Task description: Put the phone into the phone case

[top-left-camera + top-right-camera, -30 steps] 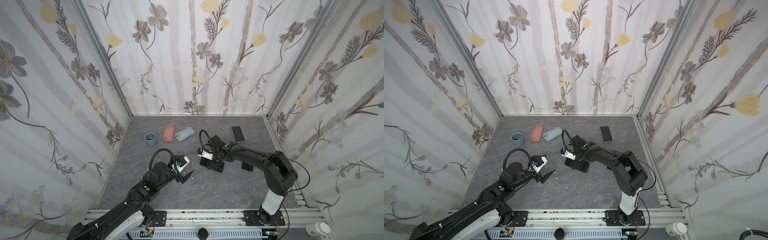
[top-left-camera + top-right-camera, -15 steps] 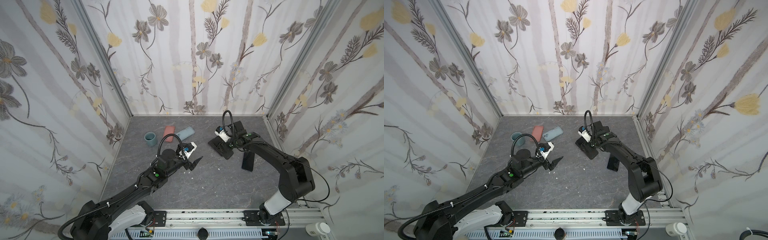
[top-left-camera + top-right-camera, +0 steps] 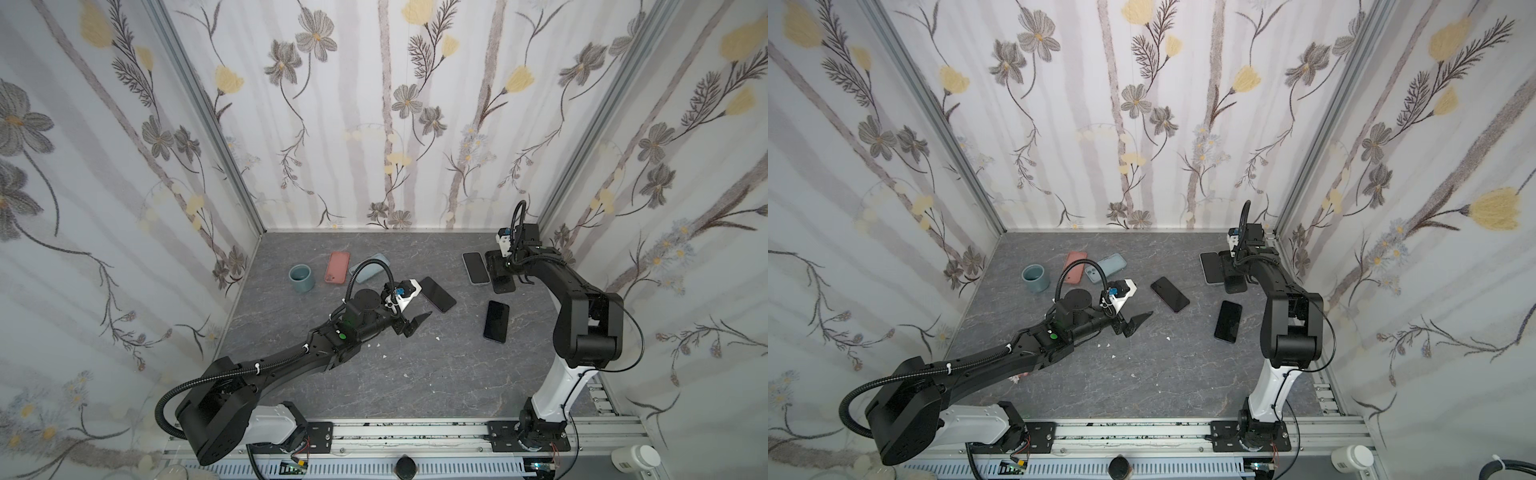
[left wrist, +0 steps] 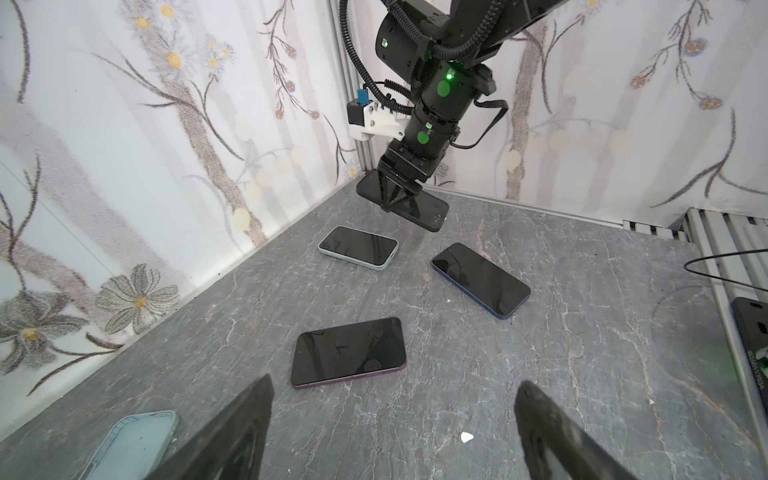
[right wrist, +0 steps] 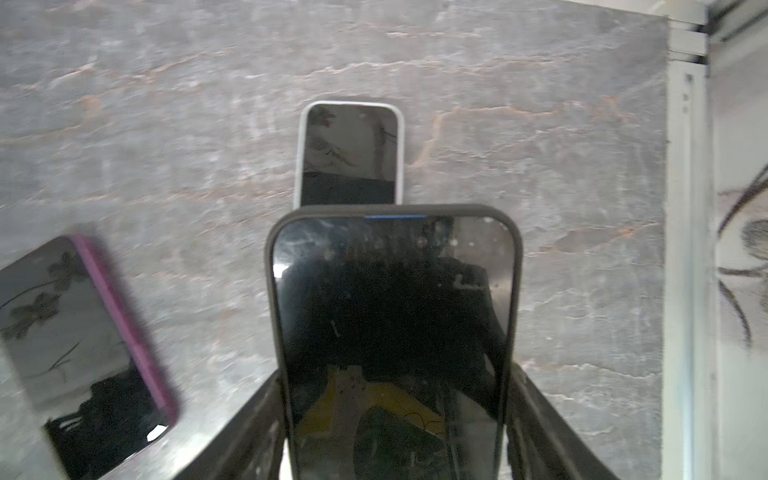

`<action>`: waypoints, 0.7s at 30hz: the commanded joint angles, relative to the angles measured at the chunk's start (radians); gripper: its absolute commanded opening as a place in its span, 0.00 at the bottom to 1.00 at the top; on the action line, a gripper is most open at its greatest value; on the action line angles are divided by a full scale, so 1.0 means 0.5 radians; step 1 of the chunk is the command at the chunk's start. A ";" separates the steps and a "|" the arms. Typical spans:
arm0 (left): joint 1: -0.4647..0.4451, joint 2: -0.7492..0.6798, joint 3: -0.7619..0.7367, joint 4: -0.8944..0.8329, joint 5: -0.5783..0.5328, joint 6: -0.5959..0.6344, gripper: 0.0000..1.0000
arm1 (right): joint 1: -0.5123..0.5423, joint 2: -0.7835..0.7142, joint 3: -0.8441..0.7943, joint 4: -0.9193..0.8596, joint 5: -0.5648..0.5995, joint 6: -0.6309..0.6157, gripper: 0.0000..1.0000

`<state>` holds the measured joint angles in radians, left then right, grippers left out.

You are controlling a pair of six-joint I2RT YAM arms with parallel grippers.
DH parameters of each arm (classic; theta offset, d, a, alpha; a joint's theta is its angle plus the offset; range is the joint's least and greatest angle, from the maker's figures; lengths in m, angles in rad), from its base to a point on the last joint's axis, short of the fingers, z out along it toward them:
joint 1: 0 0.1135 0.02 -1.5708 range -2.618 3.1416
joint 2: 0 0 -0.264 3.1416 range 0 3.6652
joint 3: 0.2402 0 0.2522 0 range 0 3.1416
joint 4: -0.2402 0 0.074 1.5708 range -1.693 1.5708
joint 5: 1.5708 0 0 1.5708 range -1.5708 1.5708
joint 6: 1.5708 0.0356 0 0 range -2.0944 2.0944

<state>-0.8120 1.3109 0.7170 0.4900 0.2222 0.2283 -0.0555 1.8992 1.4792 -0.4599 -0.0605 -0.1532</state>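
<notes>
Right wrist view: both pincers were clamped on the black-cased phone [image 5: 392,311].

Both top views hang high above the near edge of my tabletop [image 3: 415,374], tilted down toward the far wall [image 3: 374,124]. They are wide enough to take in the whole surface, and they share almost everything. My left wrist camera rides low over the middle, just behind my left hand [image 4: 395,382], facing right and far toward the corner where my right hand [image 4: 401,201] is. My right wrist camera looks steeply down from very close, the black-cased phone [image 5: 395,332] filling the lower middle of its frame. Both wrist views share the white-cased phone [image 4: 358,248].
</notes>
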 commanded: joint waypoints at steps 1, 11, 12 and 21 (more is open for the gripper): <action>-0.002 0.003 -0.016 0.115 0.006 0.029 0.92 | -0.072 0.117 0.113 0.081 0.107 0.094 0.56; -0.002 -0.056 -0.056 0.057 -0.079 0.124 0.92 | -0.111 0.240 0.145 0.301 0.355 0.106 0.57; -0.004 -0.058 -0.056 0.059 -0.084 0.123 0.92 | -0.113 0.251 0.144 0.287 0.350 0.134 0.59; 0.001 -0.084 -0.089 0.078 -0.078 0.097 0.92 | -0.116 0.338 0.069 0.275 0.293 0.230 0.58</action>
<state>-0.8120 1.2789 0.6785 0.5034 0.1844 0.2687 -0.1120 2.0590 1.5162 -0.3569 0.0841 -0.0654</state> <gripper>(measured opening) 0.923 0.697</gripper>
